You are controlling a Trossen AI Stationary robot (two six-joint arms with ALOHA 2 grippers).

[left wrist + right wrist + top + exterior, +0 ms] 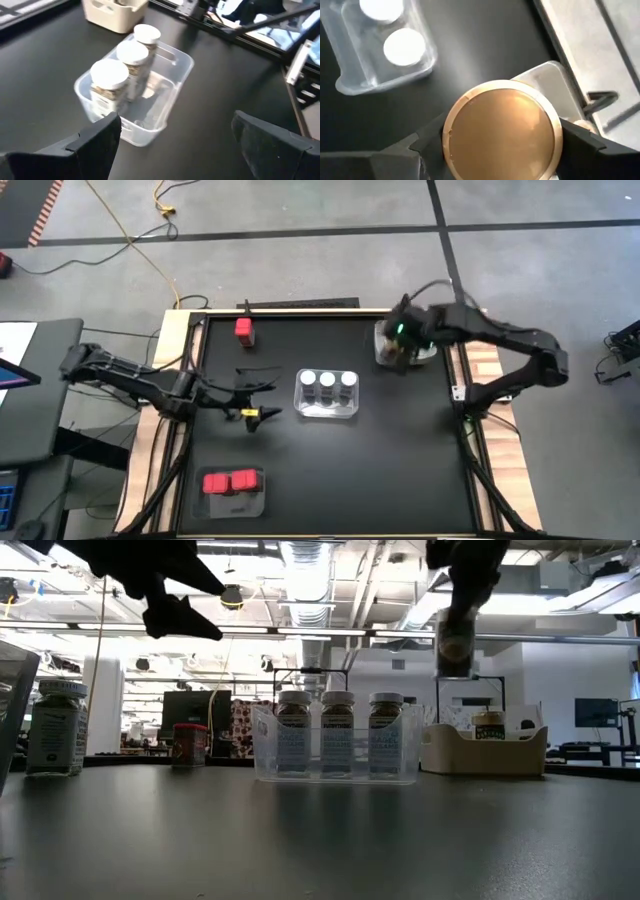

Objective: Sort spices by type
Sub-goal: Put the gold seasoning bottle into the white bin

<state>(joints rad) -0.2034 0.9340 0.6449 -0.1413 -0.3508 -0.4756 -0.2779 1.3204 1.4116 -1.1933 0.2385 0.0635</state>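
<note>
The right gripper (502, 150) jaws clamp a brown jar (502, 132) above the cream tray (385, 350) at the worktop's far right corner; off-centre release could tip it onto the rim. Left gripper (262, 395) jaws gape, idle.

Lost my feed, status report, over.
Right gripper holds gold-lidded jar above beige tray. Left gripper open, idle beside clear tray. Nothing in the way.

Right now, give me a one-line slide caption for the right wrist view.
Right gripper holds a gold-lidded jar above the beige tray, beside the clear tray of white-lidded jars.
</note>
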